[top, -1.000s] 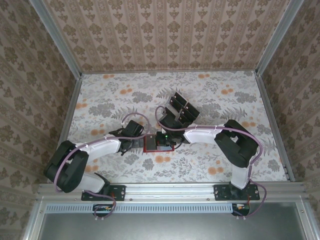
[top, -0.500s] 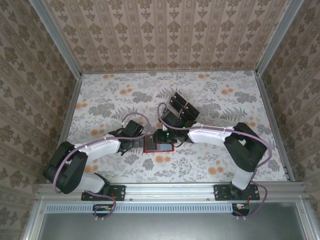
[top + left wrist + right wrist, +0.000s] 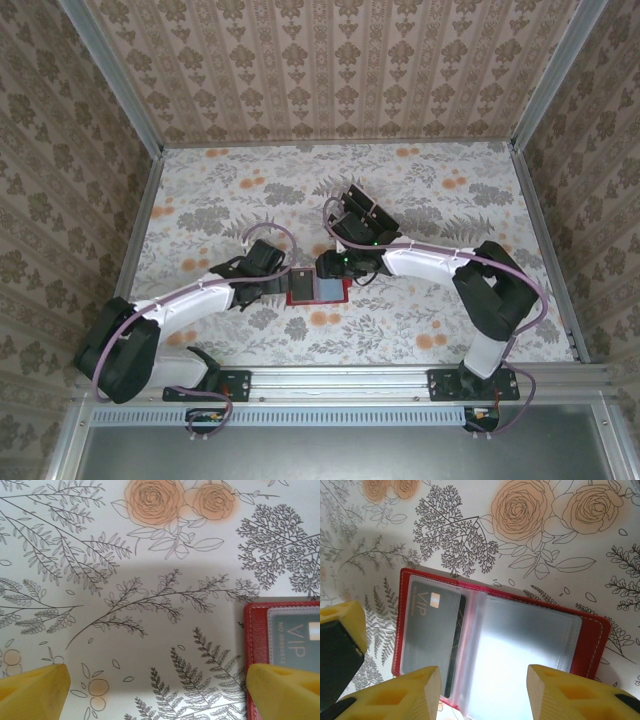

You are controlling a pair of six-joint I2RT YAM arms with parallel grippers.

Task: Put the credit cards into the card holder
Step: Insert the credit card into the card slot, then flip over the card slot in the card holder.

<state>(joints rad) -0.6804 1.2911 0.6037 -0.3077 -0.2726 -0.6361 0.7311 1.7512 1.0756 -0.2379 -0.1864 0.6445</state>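
The red card holder (image 3: 497, 645) lies open and flat on the flowered table, also in the top view (image 3: 317, 292). One black credit card (image 3: 430, 630) marked VIP sits inside its left clear sleeve; the right sleeve shines pale. My right gripper (image 3: 485, 695) hovers over the holder's far edge, open, with nothing between its fingers. My left gripper (image 3: 157, 695) is open wide just left of the holder (image 3: 260, 630); its right fingertip (image 3: 282, 690) overlaps the holder's red edge. More credit cards (image 3: 362, 212) stand together behind the holder.
The remaining cards sit in a clear tray (image 3: 375, 228) just beyond my right wrist. Both arms meet at the table's middle (image 3: 300, 280). Patterned walls close in the table, with bare cloth to the far left (image 3: 200, 190) and far right (image 3: 470, 190).
My right gripper has opened and drawn back a little from the holder, leaving the card in the left sleeve. The left arm has lifted its gripper slightly, jaws still wide.
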